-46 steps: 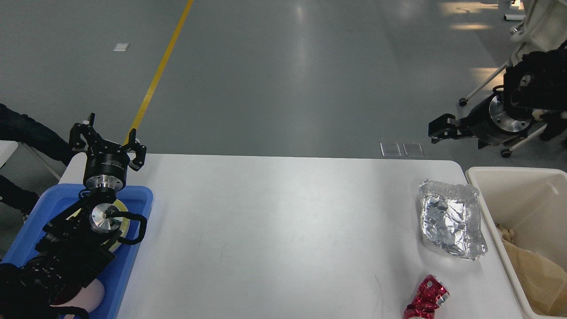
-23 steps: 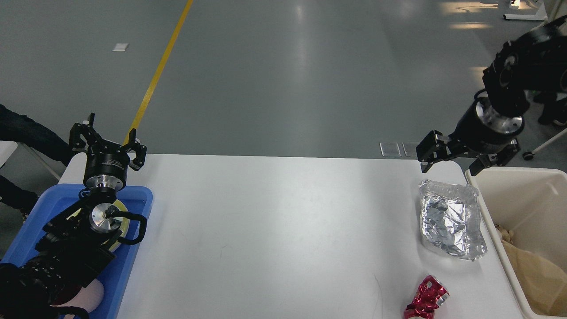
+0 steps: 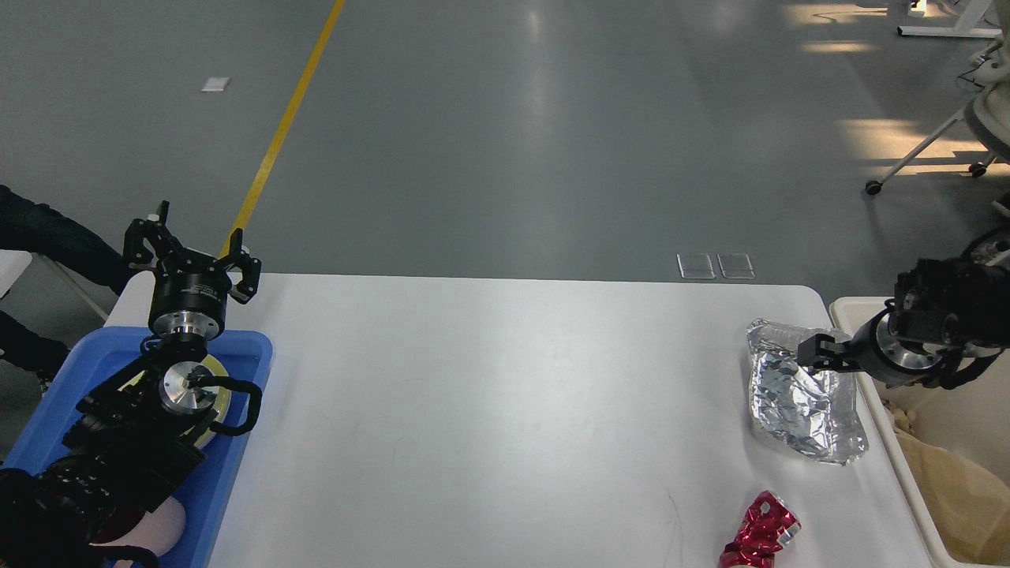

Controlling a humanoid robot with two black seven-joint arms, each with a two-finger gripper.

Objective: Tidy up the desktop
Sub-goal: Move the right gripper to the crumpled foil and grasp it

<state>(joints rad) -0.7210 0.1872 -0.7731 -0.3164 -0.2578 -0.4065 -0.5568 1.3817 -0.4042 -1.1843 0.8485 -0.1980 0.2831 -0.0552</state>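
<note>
Two claws, left claw (image 3: 192,251) level, right claw (image 3: 821,353) pointing mostly down

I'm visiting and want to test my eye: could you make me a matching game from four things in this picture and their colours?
Things:
1. crumpled wrapper on the desktop
2. crushed can
3. tray
4. bin

Colours:
A. blue
B. cream
C. silver
D. shiny red

Pairs: 1-C, 2-D, 3-A, 4-B
</note>
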